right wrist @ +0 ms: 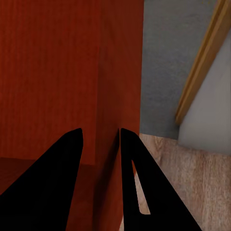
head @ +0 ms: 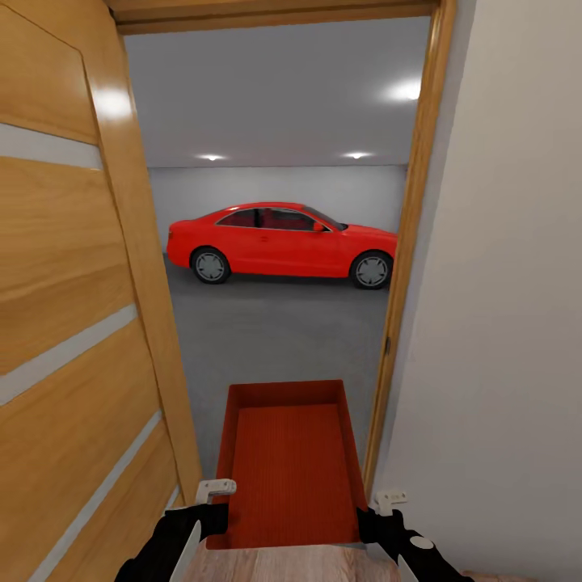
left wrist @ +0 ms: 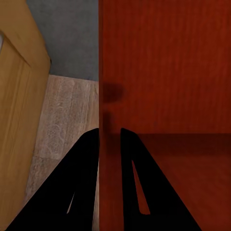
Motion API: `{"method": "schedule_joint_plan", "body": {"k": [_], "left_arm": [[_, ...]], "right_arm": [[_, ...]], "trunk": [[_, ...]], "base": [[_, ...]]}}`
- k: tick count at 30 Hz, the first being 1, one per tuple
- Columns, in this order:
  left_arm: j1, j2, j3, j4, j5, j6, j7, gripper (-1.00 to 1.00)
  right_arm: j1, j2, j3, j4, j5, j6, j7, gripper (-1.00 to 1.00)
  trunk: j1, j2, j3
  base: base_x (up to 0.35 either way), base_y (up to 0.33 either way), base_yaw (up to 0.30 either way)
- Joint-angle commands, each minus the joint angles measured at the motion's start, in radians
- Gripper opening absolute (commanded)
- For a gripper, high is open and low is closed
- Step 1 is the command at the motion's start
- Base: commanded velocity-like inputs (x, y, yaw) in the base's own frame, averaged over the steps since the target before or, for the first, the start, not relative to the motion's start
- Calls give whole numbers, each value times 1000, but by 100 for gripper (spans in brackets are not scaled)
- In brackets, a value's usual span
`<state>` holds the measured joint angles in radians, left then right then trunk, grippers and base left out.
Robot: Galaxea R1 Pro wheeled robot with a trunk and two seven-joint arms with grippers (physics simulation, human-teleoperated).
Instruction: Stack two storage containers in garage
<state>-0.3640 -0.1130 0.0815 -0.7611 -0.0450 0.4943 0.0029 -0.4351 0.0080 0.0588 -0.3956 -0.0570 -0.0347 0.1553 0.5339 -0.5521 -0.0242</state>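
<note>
One rust-red open-top storage container [head: 291, 469] is held level in front of me, in the doorway to the garage. My left gripper [head: 212, 495] is shut on its left wall, one finger inside and one outside. The left wrist view has that gripper [left wrist: 109, 131] straddling the thin wall of the container [left wrist: 163, 72]. On the opposite side, my right gripper [head: 386, 503] is shut on the right wall. Seen from the right wrist, this gripper [right wrist: 100, 130] pinches the container [right wrist: 57, 72] the same way. Beyond the box lies the garage's dark grey concrete floor [head: 275, 331].
An open honey-coloured wooden door [head: 65, 323] stands close on my left. The door frame [head: 404, 283] and a white wall [head: 501, 323] are close on my right. A red car [head: 283, 242] is parked across the far side of the garage. Light wood planks [head: 275, 566] lie under the box's near end.
</note>
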Motion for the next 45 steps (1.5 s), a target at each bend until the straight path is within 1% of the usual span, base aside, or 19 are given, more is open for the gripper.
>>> {"method": "schedule_joint_plan", "body": {"k": [1, 11, 25, 32, 36, 41, 45], "left_arm": [[-1, 10, 8, -44, 1, 5, -4, -100], [-1, 10, 8, -44, 1, 5, -4, -100], [-1, 10, 8, -44, 1, 6, -4, -100], [-1, 10, 8, -44, 1, 6, -4, -100], [-1, 10, 7, -44, 1, 6, -4, -100], [-1, 10, 8, -44, 1, 6, -4, -100], [-1, 10, 8, -44, 1, 6, -4, -100]], "right_arm": [[-1, -2, 10, 3, -7, -4, 56, -100], [-1, -2, 10, 3, -7, -4, 56, -100], [-1, -2, 10, 3, -7, -4, 56, -100], [-1, -2, 10, 3, -7, -4, 57, -100], [-1, -2, 11, 3, -7, -3, 57, -100], [-1, -2, 35, 3, -8, -3, 57, -100], [-1, -2, 51, 3, -9, -4, 56, -100]], "trunk": [[0, -2, -2], [0, -2, -2], [0, -2, -2], [0, -2, -2], [0, -2, -2], [0, -2, -2], [0, -2, -2]], "base": [[0, 9, 0], [6, 2, 0], [288, 0, 0], [58, 0, -11], [3, 0, -191], [0, 19, -61], [0, 191, -9]]}}
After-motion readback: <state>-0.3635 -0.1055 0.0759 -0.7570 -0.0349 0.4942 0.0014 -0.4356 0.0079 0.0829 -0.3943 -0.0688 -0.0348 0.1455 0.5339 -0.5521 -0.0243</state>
